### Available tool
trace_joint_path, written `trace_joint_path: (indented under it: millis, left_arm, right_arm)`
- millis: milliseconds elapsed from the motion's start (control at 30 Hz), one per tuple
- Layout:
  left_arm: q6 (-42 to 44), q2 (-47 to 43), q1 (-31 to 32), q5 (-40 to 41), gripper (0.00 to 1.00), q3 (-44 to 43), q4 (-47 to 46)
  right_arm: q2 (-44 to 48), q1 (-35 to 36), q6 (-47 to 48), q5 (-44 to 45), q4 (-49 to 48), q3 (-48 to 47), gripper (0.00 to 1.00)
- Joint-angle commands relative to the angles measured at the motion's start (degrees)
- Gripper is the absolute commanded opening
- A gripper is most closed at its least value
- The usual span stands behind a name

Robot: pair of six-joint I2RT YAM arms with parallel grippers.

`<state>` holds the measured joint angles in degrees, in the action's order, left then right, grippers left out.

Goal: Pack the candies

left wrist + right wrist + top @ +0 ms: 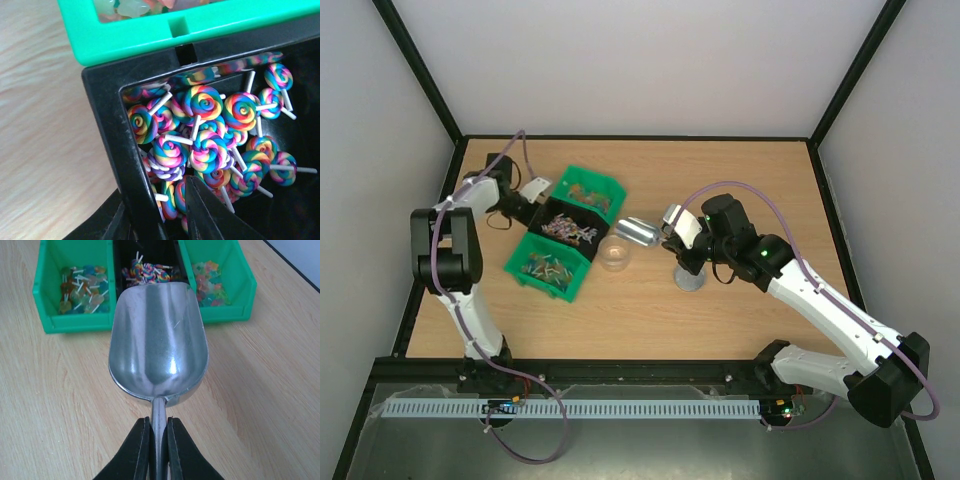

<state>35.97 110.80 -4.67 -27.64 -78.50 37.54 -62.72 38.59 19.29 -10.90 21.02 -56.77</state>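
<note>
Heaping up inside a black rectangular plastic bin (107,130), the tiny rainbow-swirl candies (205,102) on white sticks lie directly ahead of the left gripper (155,194), some right against its inner finger. That gripper straddles the bin's near wall, with one black finger in among the sweets and the other outside over the wood. A sliver of space shows between the wall and the inner finger, so I cannot tell whether it is truly pinching the wall.

Beyond the fingertips a green plastic bin (150,35) butts against the black one, with pale jelly pieces in it (blurred at this range).

The right gripper (158,426) is clamped tight on the thin handle of a shiny metal scoop (157,340). The scoop's bowl points away from the hand toward the row of bins. The black bin sits straight ahead, with a second green bin (75,322) of stick sweets to its left. A small clear round jar (613,252) stands just beside the scoop's mouth. A round silver lid (690,281) lies on the light wooden table (740,330) near this wrist.
</note>
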Motion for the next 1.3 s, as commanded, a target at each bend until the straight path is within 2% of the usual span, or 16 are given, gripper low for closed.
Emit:
trace_joint_path:
  millis: [0,400,633,800,967,1267]
  left_arm:
    - [-0.66,-4.1,3.89,-3.81,0.28,3.6,-0.22]
    - [-4.05,-6.76,16.08,-5.15,0.28,8.79,-5.52]
    - [-6.34,-7.83,17.23,-4.74,0.27,7.7,-5.37]
    - [-8.3,-10.52,17.95,-3.48,0.27,9.71,-6.54]
    - [-9.51,-11.71,18.57,-2.84,0.27,10.55,-6.59]
    - [-12.62,-13.97,18.84,0.42,0.25,13.97,-7.79]
  right_arm:
    - [0.8,-0.3,0.43,0.93,-0.27,-0.34,0.01]
    - [1.94,-0.36,-0.55,4.76,-0.67,3.1,0.01]
    - [0.74,-1.18,-1.4,11.36,0.35,2.52,0.01]
    - [-4.43,-1.78,-1.25,11.59,8.15,-2.82,0.01]
    - [-13.07,-2.67,-1.2,10.08,16.9,-12.46,0.01]
    - [-25.12,-3.49,-1.81,10.09,23.35,-23.25,0.01]
